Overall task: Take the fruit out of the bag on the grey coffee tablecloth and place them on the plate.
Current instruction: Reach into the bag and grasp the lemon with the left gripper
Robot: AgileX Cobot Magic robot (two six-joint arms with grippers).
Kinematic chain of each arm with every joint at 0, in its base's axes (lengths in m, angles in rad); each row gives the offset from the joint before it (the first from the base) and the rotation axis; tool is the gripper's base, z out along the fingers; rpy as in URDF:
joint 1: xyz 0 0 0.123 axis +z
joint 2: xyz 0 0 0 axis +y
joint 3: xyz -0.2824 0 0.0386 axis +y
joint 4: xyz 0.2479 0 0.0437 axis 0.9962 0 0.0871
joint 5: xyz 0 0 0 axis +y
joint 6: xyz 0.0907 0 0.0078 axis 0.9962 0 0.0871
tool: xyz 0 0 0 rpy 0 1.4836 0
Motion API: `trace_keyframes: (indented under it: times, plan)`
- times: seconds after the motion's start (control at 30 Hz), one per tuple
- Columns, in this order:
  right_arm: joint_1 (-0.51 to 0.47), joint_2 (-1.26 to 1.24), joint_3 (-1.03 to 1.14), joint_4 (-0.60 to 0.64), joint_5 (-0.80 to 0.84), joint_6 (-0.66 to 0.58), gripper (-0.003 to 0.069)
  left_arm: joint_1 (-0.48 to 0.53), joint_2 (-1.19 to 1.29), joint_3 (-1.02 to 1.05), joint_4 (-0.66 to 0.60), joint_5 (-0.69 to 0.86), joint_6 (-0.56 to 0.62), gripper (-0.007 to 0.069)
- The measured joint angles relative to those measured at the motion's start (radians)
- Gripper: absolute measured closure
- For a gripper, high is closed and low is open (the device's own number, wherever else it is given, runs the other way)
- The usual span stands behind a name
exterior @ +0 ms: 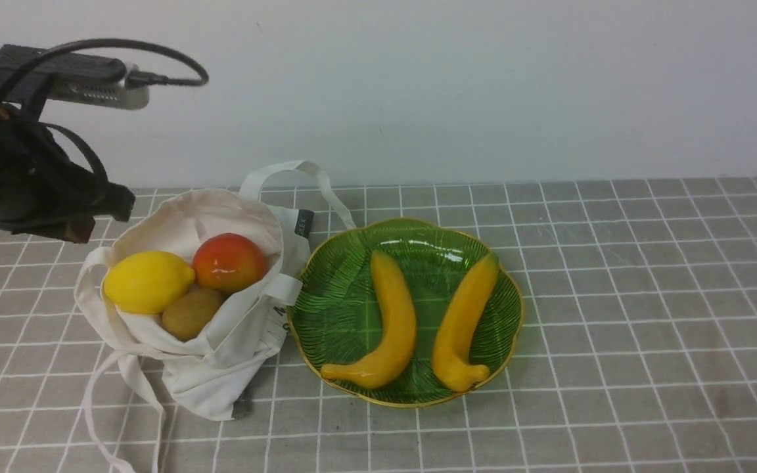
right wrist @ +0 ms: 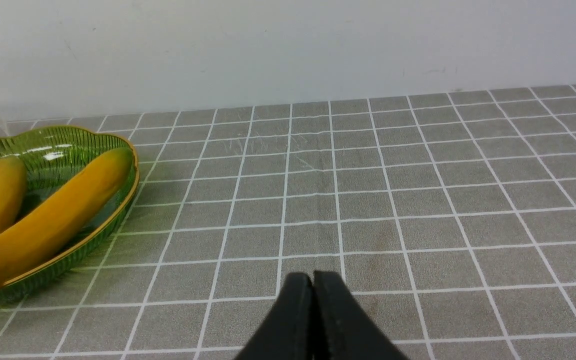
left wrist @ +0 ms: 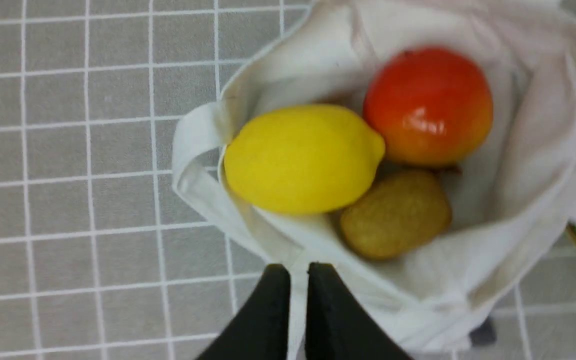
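Grey coffee tablecloth [exterior: 648,295] covers the whole surface; back edge meets the wall [exterior: 483,85].

Plate [exterior: 345,309] at centre holds 2 bananas [exterior: 391,322], side by side, running front-to-back. Bare green strip betw. them and along the left + back rim.

Bag [exterior: 221,368] sits left of the plate, mouth open upward, its side right against the plate's left rim. One strap [exterior: 286,169] arches behind; the other trails toward the front edge.

All 3 fruit are in the bag:
- lemon [exterior: 147,281] at left
- red-orange fruit [exterior: 229,261] behind-right, touching it
- kiwi [exterior: 191,313] in front, tucked under both

Cloth right of the plate is wide and bare.

L gripper [left wrist: 298,270] is above the bag, jaws nearly together w/ only a thin slit, gripping no fruit.

R gripper [right wrist: 313,277] is over bare cloth right of the plate, jaws pressed together.
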Motion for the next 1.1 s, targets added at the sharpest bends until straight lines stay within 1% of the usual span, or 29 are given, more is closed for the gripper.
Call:
trace_keyframes:
  times: [0.07,0.1,0.13,0.17,0.2,0.23,0.27,0.3,0.33,0.43,0.53,0.57,0.6,0.73,1.1]
  plan:
    - [0.0,0.0,0.0,0.0,0.0,0.0,0.0673,0.0,0.014,-0.003,-0.014,0.008,0.106,0.051]
    - [0.0,0.0,0.0,0.0,0.0,0.0,0.0673,0.0,0.018,-0.003,-0.016,0.008,0.132,0.0501]
    - [0.0,0.0,0.0,0.0,0.0,0.0,0.0673,0.0,0.039,-0.003,-0.019,-0.004,0.224,0.0459]
    - [0.0,0.0,0.0,0.0,0.0,0.0,0.0673,0.0,0.053,-0.003,-0.019,-0.023,0.275,0.0429]
    - [0.0,0.0,0.0,0.0,0.0,0.0,0.0673,0.0,0.06,-0.003,-0.019,-0.031,0.284,0.0423]
    - [0.0,0.0,0.0,0.0,0.0,0.0,0.0673,0.0,0.088,-0.003,-0.019,-0.064,0.365,0.0359]
    - [0.0,0.0,0.0,0.0,0.0,0.0,0.0673,0.0,0.098,-0.003,-0.019,-0.073,0.379,0.0336]
    - [0.0,0.0,0.0,0.0,0.0,0.0,0.0673,0.0,0.117,-0.003,-0.019,-0.091,0.411,0.0288]
    - [0.0,0.0,0.0,0.0,0.0,0.0,0.0673,0.0,0.127,-0.003,-0.019,-0.098,0.428,0.0263]
    - [0.0,0.0,0.0,0.0,0.0,0.0,0.0673,0.0,0.178,-0.003,-0.012,-0.124,0.502,0.0139]
    - [0.0,0.0,0.0,0.0,0.0,0.0,0.0673,0.0,0.226,-0.003,0.031,-0.151,0.595,0.0064]
    - [0.0,0.0,0.0,0.0,0.0,0.0,0.0673,0.0,0.234,-0.003,0.034,-0.154,0.602,0.0057]
    - [0.0,0.0,0.0,0.0,0.0,0.0,0.0673,0.0,0.251,-0.003,0.051,-0.161,0.636,0.0042]
    - [0.0,0.0,0.0,0.0,0.0,0.0,0.0673,0.0,0.314,-0.003,0.068,-0.184,0.689,0.0031]
    - [0.0,0.0,0.0,0.0,0.0,0.0,0.0673,0.0,0.387,-0.005,0.083,-0.281,0.705,0.0034]
